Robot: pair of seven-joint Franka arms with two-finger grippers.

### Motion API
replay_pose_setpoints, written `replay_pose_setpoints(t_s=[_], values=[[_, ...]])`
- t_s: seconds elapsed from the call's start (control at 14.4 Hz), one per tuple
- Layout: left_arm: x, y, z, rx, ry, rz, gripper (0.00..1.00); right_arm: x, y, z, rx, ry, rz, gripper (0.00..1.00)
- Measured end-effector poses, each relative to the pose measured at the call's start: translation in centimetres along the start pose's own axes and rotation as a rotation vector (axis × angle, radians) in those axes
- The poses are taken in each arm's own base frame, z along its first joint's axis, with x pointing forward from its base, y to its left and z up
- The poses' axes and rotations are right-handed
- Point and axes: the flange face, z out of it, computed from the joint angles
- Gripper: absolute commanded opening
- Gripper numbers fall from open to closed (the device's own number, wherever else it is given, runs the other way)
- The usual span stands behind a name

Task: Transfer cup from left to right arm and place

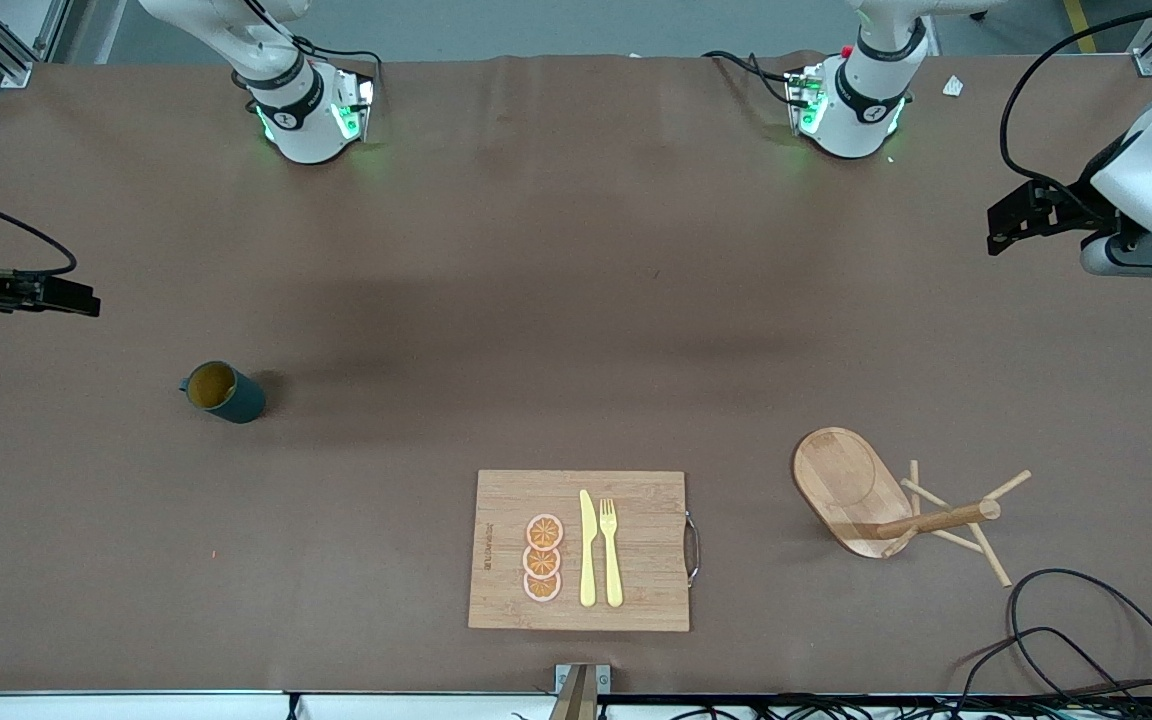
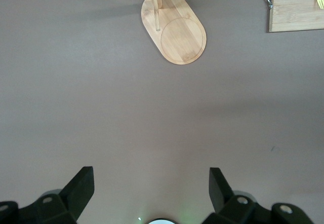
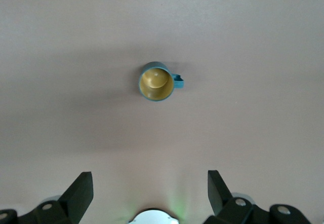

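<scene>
Starting at the table's near edge, you're looking at a bamboo cutting board point(image 1: 578, 550) carrying a yellow knife point(image 1: 587, 548), a yellow fork point(image 1: 611, 552) and three orange slices point(image 1: 543, 558). Toward the left arm's end, near that same edge, a wooden mug tree point(image 1: 896, 505) is sitting with its pegs sticking out, and loose black cables point(image 1: 1076, 640) are curling at the corner.

Farther up, the cup point(image 1: 223, 391) is standing upright on bare table toward the right arm's end, well apart from everything else, with nothing touching it. The task says left to right, but it's sitting on the right arm's side.

It's looking like a small rigid mug, probably light. The smooth sides may give the pads little bite, and a glazed finish could be slippery and it may chip if dropped. I'd pinch across the rim or body and keep off the handle point(image 3: 177, 80), leaving room for the second gripper at the handover.

The right gripper point(image 3: 147, 188) is hanging released over the table's end, cup in its sights. The left gripper point(image 2: 149, 186) is hovering spread wide and empty over its own end, waiting.

The brown table cover point(image 1: 576, 300) is looking flat, matte and roomy.
</scene>
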Motion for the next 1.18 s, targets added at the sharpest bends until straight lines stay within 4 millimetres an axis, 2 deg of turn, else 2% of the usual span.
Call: replay_pose_setpoints(t_s=[0.42,0.56,0.9,1.18], values=[[0.1,0.0,0.1,0.0,0.005,0.0,1.0,-1.0,0.1,-1.0,0.021,0.002,0.016,1.0],[0.2,0.0,0.1,0.0,0.006,0.0,1.0,-2.6,0.2,-1.8,0.027,0.021,0.013,1.0],[0.2,0.1,0.1,-0.001,0.009,0.001,1.0,-7.7,0.6,-2.6,0.042,0.062,0.011,1.0],[0.5,0.2,0.3,-0.001,0.013,0.005,1.0,-9.4,0.7,-3.6,0.046,0.084,0.011,1.0]])
